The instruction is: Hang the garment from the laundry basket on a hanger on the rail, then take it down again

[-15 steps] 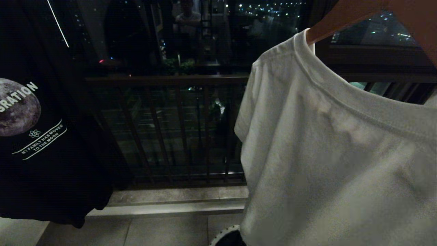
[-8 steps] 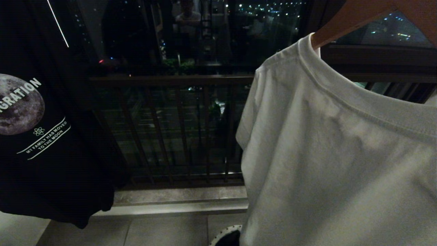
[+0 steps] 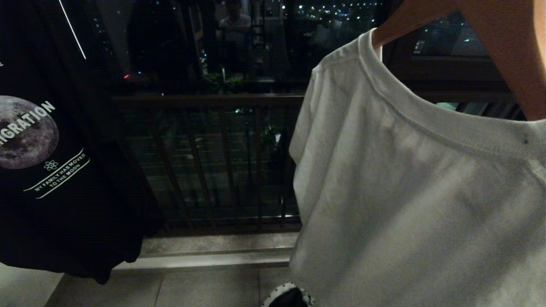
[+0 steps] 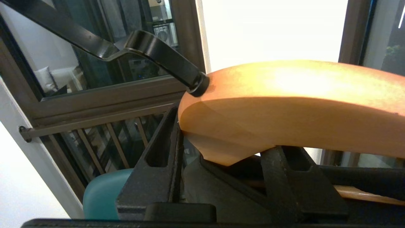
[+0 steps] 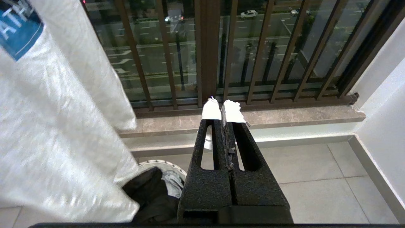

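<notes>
Left gripper [image 4: 221,158] clamps the wooden hanger [image 4: 284,104] at its crown, black hook [image 4: 158,53] rising beyond it, white T-shirt [image 3: 405,192] draped below.

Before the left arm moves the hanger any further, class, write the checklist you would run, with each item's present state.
1. Left gripper clamped on the wooden hanger: ok.
2. White T-shirt seated on the hanger by its collar: ok.
3. Black hook engaged with or free of the rail: cannot tell, no rail in view.
4. Right gripper shut, empty, apart from the shirt: ok.
5. Laundry basket below the shirt's hem: ok.
6. Black T-shirt hanging apart from the white one: ok.
</notes>
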`<state>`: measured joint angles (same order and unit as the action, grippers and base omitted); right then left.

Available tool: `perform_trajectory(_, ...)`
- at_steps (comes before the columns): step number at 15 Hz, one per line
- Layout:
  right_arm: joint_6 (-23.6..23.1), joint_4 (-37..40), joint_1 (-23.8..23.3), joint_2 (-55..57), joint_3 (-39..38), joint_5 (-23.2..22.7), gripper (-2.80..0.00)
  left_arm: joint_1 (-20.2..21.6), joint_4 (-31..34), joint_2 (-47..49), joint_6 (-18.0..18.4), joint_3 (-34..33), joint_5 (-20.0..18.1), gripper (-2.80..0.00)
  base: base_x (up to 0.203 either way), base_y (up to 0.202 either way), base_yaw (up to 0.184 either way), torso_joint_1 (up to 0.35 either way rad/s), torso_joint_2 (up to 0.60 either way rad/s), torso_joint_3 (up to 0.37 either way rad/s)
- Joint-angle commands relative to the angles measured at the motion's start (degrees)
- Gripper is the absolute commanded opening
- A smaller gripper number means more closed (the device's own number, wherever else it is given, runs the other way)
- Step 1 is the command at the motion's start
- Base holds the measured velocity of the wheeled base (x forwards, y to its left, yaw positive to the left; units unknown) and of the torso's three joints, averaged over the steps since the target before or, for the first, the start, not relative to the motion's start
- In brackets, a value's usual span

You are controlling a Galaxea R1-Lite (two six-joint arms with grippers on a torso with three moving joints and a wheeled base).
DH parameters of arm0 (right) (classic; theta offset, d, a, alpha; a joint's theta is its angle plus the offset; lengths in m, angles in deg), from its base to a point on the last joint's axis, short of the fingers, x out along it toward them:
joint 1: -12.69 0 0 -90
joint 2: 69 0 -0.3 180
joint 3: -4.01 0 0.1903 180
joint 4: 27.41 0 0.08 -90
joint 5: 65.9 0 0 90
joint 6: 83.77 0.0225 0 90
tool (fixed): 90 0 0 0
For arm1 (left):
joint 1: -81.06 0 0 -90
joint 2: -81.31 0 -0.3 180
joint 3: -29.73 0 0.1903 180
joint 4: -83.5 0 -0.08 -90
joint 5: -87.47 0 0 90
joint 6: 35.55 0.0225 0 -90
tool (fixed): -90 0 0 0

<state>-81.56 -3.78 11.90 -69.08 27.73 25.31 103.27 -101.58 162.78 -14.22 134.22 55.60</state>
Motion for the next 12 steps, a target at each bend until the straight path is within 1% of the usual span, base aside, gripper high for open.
perform_trajectory(1,0.0,0.0,0.0,0.1,0.0,0.0,-2.8,0.0,-0.2,0.5,0.0,0.1,0.3,-2.8,0.0,0.0,0.0,0.0,0.0,0.0)
perform_trajectory(5,0.0,0.0,0.0,0.0,0.0,0.0,-2.8,-0.3,-0.2,1.4,0.0,2.7,0.3,-2.8,0.0,0.0,0.0,0.0,0.0,0.0)
perform_trajectory(12,0.0,0.0,-0.1,0.1,0.0,0.0,-2.8,-0.4,-0.1,2.6,0.2,3.0,0.4,-2.8,0.0,0.0,0.0,0.0,0.0,0.0)
